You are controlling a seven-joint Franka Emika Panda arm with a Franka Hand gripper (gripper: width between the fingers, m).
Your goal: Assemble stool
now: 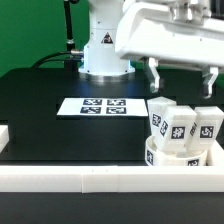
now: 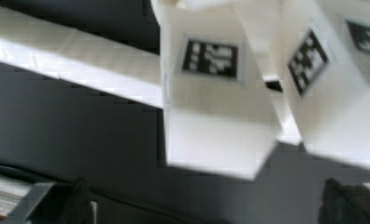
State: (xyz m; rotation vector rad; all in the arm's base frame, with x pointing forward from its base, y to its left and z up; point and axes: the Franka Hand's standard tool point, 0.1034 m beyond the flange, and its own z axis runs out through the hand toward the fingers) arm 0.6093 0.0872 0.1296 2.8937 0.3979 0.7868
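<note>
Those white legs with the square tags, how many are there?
3 show. In the exterior view they stand on the round seat: one leg toward that view's left, one in the middle, one toward its right. More could be hidden behind them.

Robotics lab bench, not a home. White robot arm base point(image 1: 103, 50) bolted at the back of a matte black tabletop point(image 1: 40, 90), plain green backdrop wall point(image 1: 30, 25), flat white marker board point(image 1: 100, 106) with printed square tags (fiducials), long white border rail point(image 1: 60, 179) fencing the workspace front edge.
</note>
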